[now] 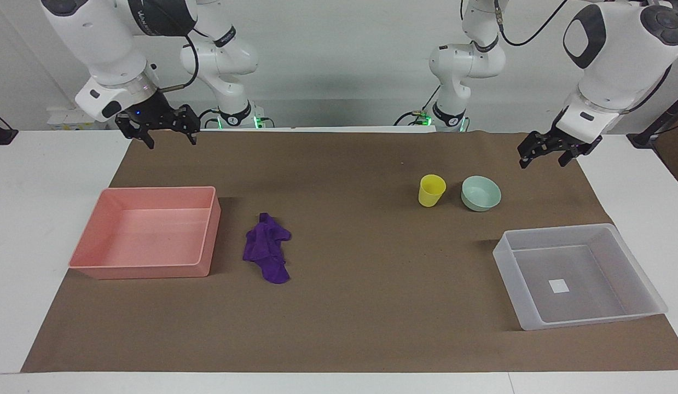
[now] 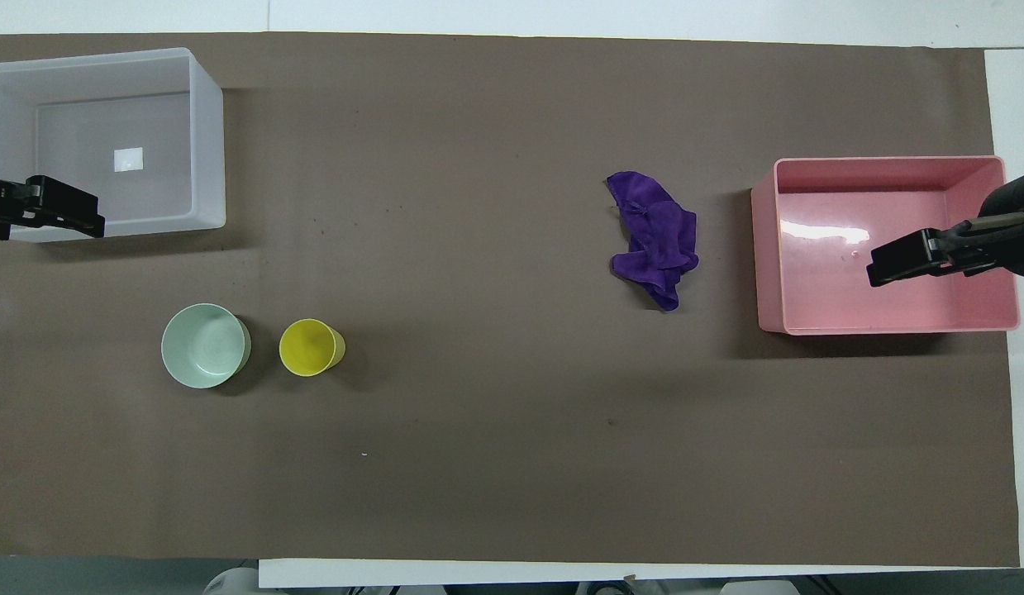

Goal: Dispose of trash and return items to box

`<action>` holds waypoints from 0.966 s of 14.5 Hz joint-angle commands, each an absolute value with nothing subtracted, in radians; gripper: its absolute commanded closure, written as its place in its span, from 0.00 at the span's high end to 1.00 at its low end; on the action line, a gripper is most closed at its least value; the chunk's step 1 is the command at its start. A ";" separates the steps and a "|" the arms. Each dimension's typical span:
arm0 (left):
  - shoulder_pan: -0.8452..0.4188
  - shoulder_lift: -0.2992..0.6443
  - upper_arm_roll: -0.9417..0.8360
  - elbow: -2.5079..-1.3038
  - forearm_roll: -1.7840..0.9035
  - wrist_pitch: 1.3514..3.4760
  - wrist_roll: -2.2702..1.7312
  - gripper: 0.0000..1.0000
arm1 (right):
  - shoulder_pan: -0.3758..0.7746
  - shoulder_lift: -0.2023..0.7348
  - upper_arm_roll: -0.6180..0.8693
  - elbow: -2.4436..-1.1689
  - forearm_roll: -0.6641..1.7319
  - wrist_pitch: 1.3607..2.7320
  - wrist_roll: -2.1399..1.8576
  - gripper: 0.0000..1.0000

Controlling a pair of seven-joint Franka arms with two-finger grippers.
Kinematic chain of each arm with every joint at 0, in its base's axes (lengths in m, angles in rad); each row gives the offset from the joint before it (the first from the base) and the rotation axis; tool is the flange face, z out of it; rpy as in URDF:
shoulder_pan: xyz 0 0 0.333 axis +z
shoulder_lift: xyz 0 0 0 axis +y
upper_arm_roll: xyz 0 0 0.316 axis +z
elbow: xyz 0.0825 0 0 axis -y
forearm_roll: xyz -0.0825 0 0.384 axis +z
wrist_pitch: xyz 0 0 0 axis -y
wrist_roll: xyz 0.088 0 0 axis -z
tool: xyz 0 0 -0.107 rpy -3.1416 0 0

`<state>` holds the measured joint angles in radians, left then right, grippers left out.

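The purple rag [image 1: 267,249] [image 2: 656,240] lies crumpled on the brown mat beside the pink tray. The yellow cup [image 1: 431,190] [image 2: 311,347] and the mint-green bowl [image 1: 481,192] [image 2: 204,345] stand upright side by side, nearer to the robots than the clear tray [image 1: 557,229] [image 2: 210,149], which holds nothing. My right gripper [image 1: 172,141] [image 2: 900,263] hangs open and empty, raised over the pink tray's end. My left gripper [image 1: 542,161] [image 2: 45,213] hangs open and empty, raised by the clear tray's end. Both arms wait.
The opaque pink tray [image 1: 142,271] [image 2: 764,248] stands at the right arm's end with nothing in it. The brown mat [image 1: 360,306] covers the white table. Bare mat lies between the rag and the cup.
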<state>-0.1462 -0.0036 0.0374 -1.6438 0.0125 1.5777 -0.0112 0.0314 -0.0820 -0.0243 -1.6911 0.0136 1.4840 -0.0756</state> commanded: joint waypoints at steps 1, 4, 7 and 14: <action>-0.140 -0.003 0.037 -1.620 0.003 1.549 0.023 1.00 | 0.022 -0.091 -0.020 -1.690 0.020 1.471 -0.098 1.00; -0.138 -0.008 0.037 -1.631 0.003 1.549 0.023 1.00 | 0.026 -0.091 -0.020 -1.692 0.020 1.479 -0.101 1.00; -0.137 -0.066 0.038 -1.748 0.005 1.577 0.008 1.00 | 0.038 -0.086 -0.014 -1.752 0.021 1.592 -0.089 0.99; -0.075 -0.322 0.037 -2.408 0.006 1.968 0.009 1.00 | 0.205 0.095 -0.011 -1.962 0.021 2.079 0.010 0.99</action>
<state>-0.0889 -0.2388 0.0423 -2.2380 0.0125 1.8890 0.0010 0.1738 0.0752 -0.0117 -1.8675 0.0168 1.9365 -0.0334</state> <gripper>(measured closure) 0.000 0.009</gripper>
